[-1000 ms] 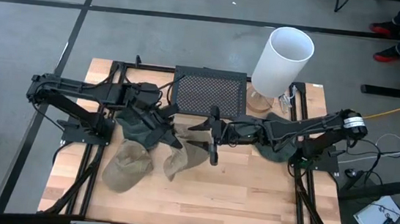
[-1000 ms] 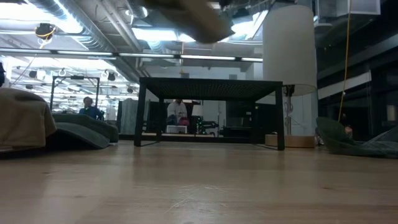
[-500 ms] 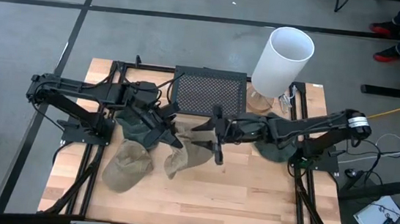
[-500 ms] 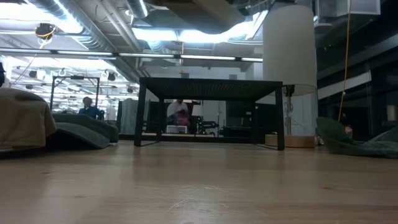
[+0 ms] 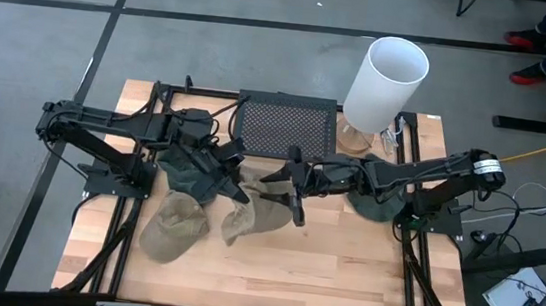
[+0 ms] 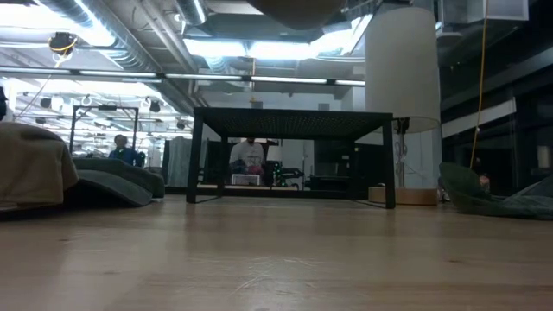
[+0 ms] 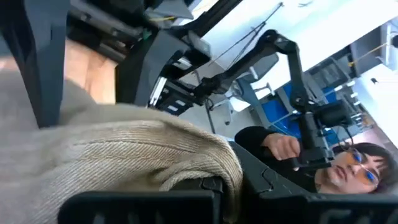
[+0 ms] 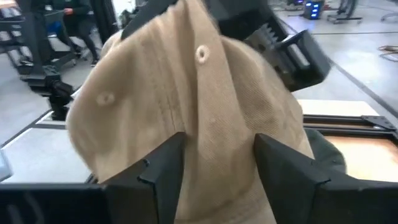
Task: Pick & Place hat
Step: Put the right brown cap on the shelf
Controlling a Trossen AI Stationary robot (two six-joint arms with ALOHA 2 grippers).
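Right gripper (image 5: 295,188) has eased back toward the tan hat (image 5: 247,209) since half a second ago; in the low view the hat's underside still hangs at the top edge, as it did a moment back.

Wooden table (image 5: 322,268) carries everything. White cylinder (image 5: 384,83) stands at the 1 o'clock corner, black mesh rack (image 5: 286,126) at 12 o'clock, just beside it. Left arm reaches in from 9 o'clock, right arm from 3 o'clock; they meet near the table's middle.

Tan hat is held up off the table between the two grippers, just left of centre. Left gripper (image 5: 226,174) is clamped shut on its fabric; the left wrist view shows the weave bunched against the fingers. Right gripper's fingers (image 8: 163,168) stand spread apart, one on each side of the hat's crown, not pinching it.

Second tan hat (image 5: 173,229) lies on the boards at 8 o'clock. Dark green hat (image 5: 183,169) sits under the left arm at 9 o'clock, another dark green hat (image 5: 374,198) under the right arm at 3 o'clock.

A person (image 7: 348,165) shows in the room behind.
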